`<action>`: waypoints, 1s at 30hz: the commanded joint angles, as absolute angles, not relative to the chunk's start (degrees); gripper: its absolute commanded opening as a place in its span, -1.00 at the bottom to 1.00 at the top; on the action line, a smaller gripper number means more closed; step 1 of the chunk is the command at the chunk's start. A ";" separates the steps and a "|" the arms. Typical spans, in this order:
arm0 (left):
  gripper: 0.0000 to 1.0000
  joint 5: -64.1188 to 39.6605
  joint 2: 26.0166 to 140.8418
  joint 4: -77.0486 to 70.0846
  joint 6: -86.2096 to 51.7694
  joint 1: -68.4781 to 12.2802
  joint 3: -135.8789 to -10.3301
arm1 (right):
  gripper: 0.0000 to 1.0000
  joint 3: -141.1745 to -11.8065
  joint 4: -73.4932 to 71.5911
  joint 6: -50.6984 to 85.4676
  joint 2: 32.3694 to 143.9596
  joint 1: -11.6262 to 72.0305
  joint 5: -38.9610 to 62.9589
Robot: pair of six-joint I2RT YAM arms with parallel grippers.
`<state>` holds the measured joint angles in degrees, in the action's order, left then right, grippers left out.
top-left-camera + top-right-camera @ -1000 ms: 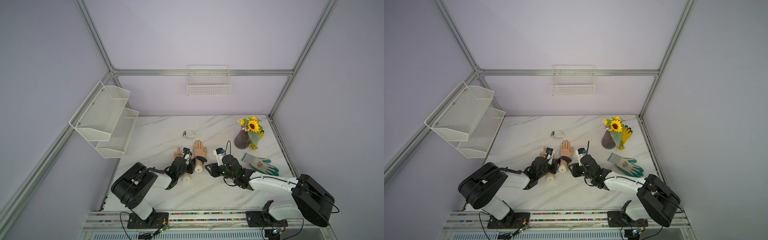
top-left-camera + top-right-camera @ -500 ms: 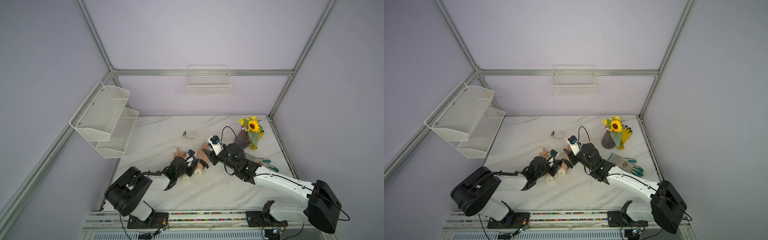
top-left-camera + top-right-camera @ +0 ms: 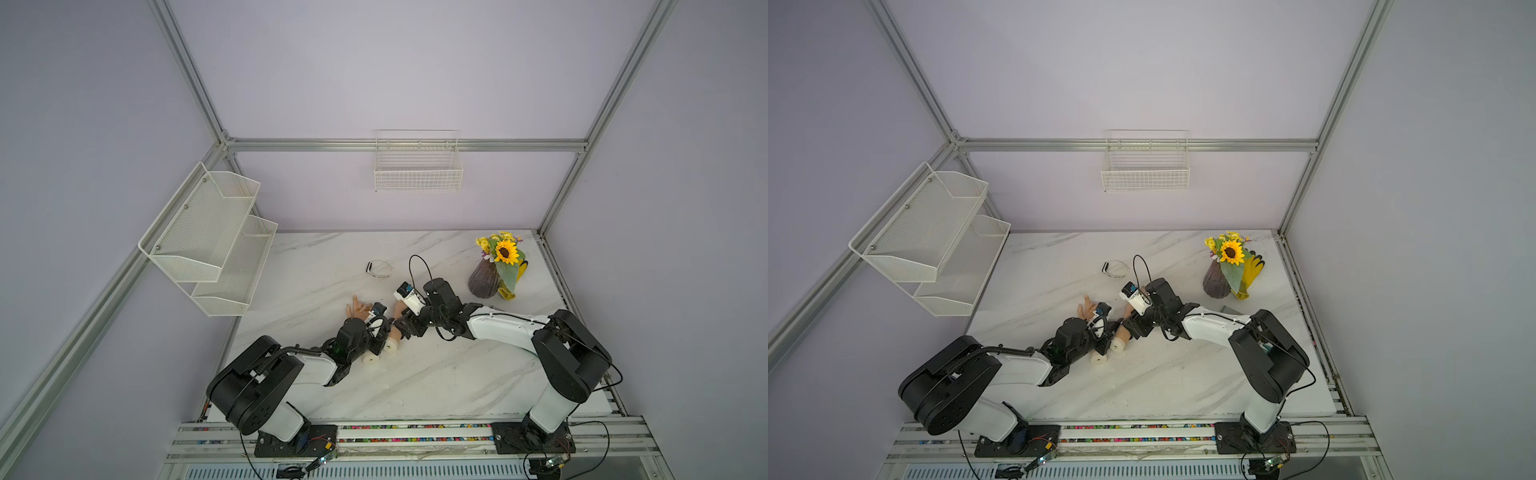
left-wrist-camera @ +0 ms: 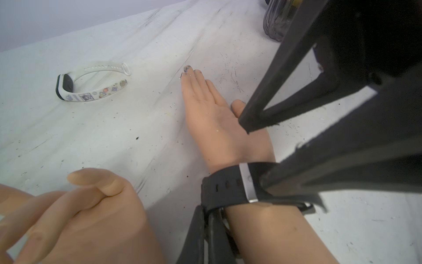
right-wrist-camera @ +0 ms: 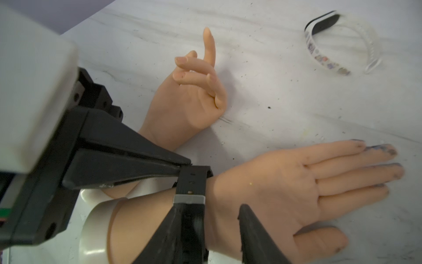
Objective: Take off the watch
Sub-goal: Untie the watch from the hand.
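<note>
The left fingers (image 5: 137, 146) are pressed together beside the strap of the watch (image 5: 191, 182), holding nothing. The right wrist view shows this; the left wrist view cuts those fingers off at its edge. The right fingers (image 5: 255, 242) stand part-way apart, straddling the watch, with a gap on one side. The watch wraps the wrist of the flat mannequin hand (image 5: 285, 194) on the desk (image 5: 274, 102). Beside the watch rests a curled mannequin hand (image 5: 189, 100); well beyond the watch, a white band (image 4: 91, 86). In both top views the arms cover the watch. Its case cannot be made out.
</note>
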<state>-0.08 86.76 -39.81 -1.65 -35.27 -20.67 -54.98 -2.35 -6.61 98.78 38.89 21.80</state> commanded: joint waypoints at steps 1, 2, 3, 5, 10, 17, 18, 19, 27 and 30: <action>-1.00 0.48 85.16 -45.71 -1.34 -35.23 -21.36 | -0.09 -56.95 -1.31 -5.63 98.94 39.10 25.66; -1.00 0.57 85.08 -45.68 -1.24 -35.22 -21.28 | -0.10 -57.42 -1.30 -5.33 99.37 39.06 25.66; -1.00 0.65 85.08 -45.69 -1.23 -35.22 -21.36 | -0.10 -57.88 -0.91 -5.26 99.76 39.11 25.52; -1.00 0.70 85.14 -45.70 -1.19 -35.24 -21.27 | -0.09 -58.69 -0.62 -4.58 100.60 39.08 24.48; -1.00 0.66 85.26 -45.70 -1.14 -35.24 -21.27 | -0.08 -60.37 -0.02 -4.14 102.71 39.11 23.75; -1.00 0.93 85.31 -45.54 -1.19 -35.23 -21.32 | -0.10 -61.14 1.71 -3.41 104.58 39.10 24.34; -1.00 0.99 85.34 -45.59 -1.14 -35.28 -21.35 | -0.10 -61.00 1.80 -3.19 104.59 39.03 24.34; -1.00 1.07 85.43 -45.57 -1.19 -35.23 -21.31 | -0.10 -61.00 2.06 -2.99 104.67 39.08 24.34; -1.00 2.27 85.50 -45.24 -1.32 -35.24 -21.42 | 0.02 -60.51 3.65 -1.87 104.01 39.05 26.35; -1.00 3.03 85.43 -44.82 -1.36 -35.20 -21.41 | 0.00 -60.63 4.56 -1.60 104.15 39.38 25.68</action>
<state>0.95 86.76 -39.75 -1.67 -35.27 -20.67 -60.60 -0.38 -2.61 103.85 39.00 25.47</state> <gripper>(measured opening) 0.048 0.505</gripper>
